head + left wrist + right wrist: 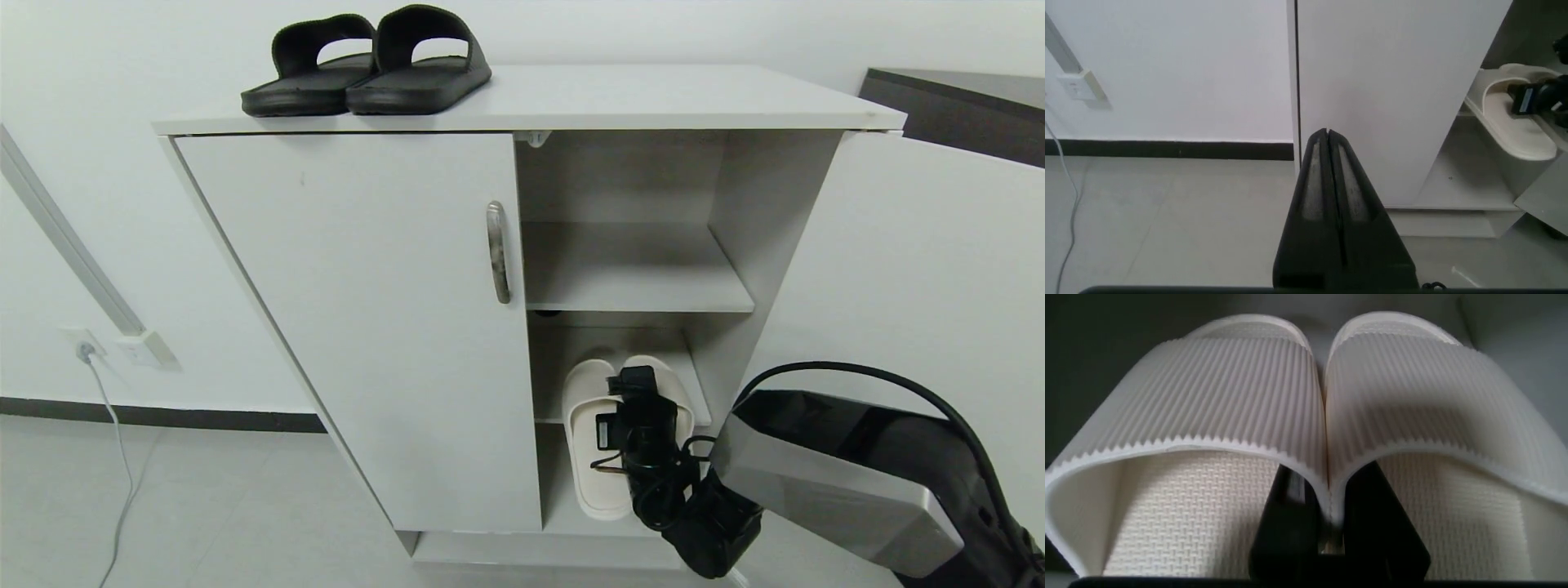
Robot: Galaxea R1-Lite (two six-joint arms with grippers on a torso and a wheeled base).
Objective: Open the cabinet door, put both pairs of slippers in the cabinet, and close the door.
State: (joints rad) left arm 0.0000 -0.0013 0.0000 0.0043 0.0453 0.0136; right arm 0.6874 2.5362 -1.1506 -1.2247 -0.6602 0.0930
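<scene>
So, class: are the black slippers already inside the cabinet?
No, the black slippers sit on top of the cabinet, not inside it.

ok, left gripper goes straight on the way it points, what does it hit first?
Most likely the closed cabinet door, near its hinge-side edge; the shut left gripper points right at that panel. Distance is hard to judge.

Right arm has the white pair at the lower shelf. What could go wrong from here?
1. The white slippers, pinched by the right gripper, seem to stick out past the front of the lower shelf; released now, they could tip out or block the door.
2. The open door stands beside the right arm; withdrawing could knock it.
3. The black slippers sit at the front edge of the cabinet top; a jolt could drop them.
</scene>
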